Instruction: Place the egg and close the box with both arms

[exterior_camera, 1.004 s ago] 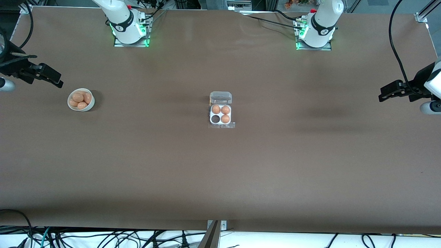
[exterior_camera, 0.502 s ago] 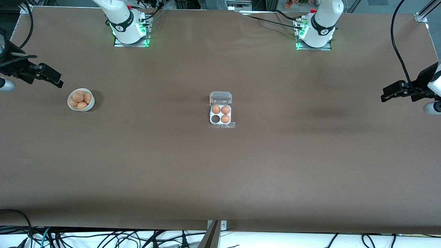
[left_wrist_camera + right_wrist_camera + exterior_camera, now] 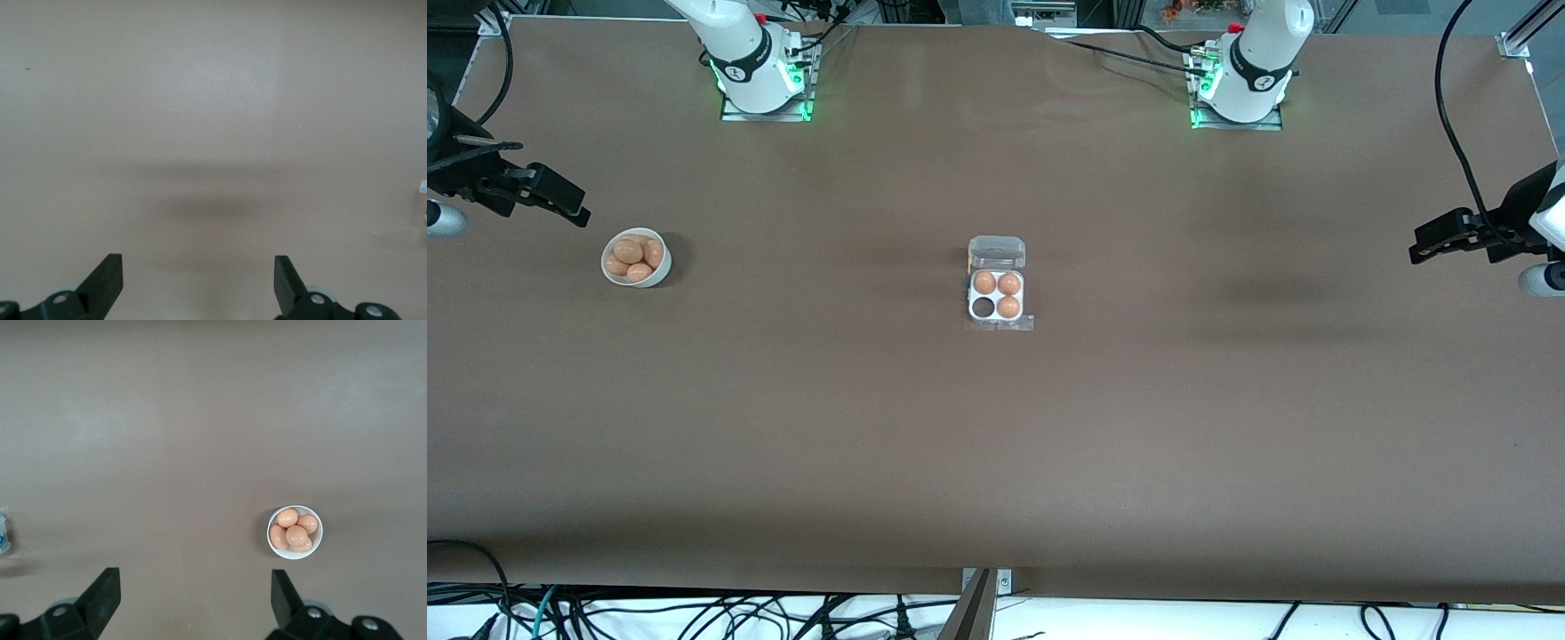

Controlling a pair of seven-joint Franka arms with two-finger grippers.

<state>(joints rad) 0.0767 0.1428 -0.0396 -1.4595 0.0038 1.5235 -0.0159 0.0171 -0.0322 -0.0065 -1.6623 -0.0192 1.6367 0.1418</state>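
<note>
The box (image 3: 997,307) sits at the table's middle with its clear lid (image 3: 997,252) open. Three brown eggs fill three of its cells; one cell (image 3: 983,308) is empty. Several loose eggs (image 3: 631,256) lie in a round white bowl (image 3: 660,272) toward the right arm's end, also in the right wrist view (image 3: 295,532). My right gripper (image 3: 569,206) is open and empty, up in the air beside the bowl (image 3: 193,593). My left gripper (image 3: 1427,243) is open and empty over bare table at the left arm's end (image 3: 198,277).
The brown table (image 3: 996,444) stretches wide around the box. The arm bases (image 3: 763,80) (image 3: 1240,89) stand along its edge farthest from the front camera. Cables hang below the near edge (image 3: 694,613).
My left gripper has drifted slightly toward the table's end and settled. The right arm, the box and the bowl have not moved.
</note>
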